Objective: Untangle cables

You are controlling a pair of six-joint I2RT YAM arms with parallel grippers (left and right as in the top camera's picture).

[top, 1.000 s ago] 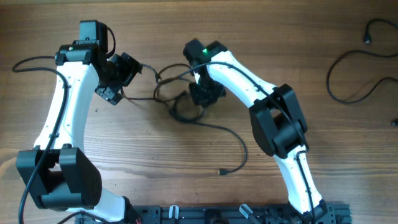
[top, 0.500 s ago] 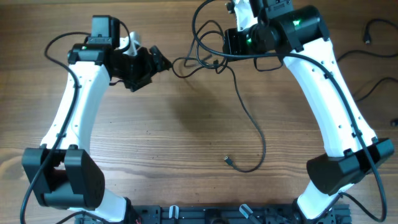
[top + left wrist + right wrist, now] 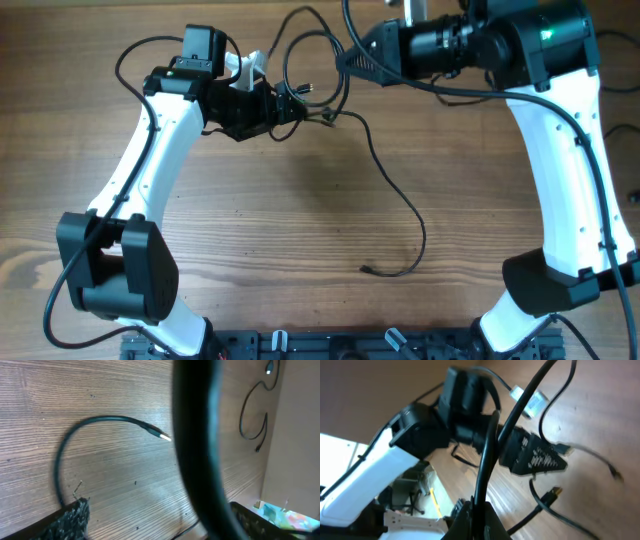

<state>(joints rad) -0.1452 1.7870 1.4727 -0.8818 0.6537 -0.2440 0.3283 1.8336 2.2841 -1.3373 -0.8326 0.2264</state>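
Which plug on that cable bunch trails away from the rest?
The plug ending the long strand that curves toward the table's front; the others sit in the tangle up top.

cables (image 3: 325, 114) between left gripper (image 3: 286, 108) and right gripper (image 3: 350, 56) — one strand (image 3: 421, 240) lies on table (image 3: 280, 230)

A light, wood-grain tabletop (image 3: 250, 230) spreads across the overhead view, and a black slotted rail (image 3: 340, 345) runs along its near edge.
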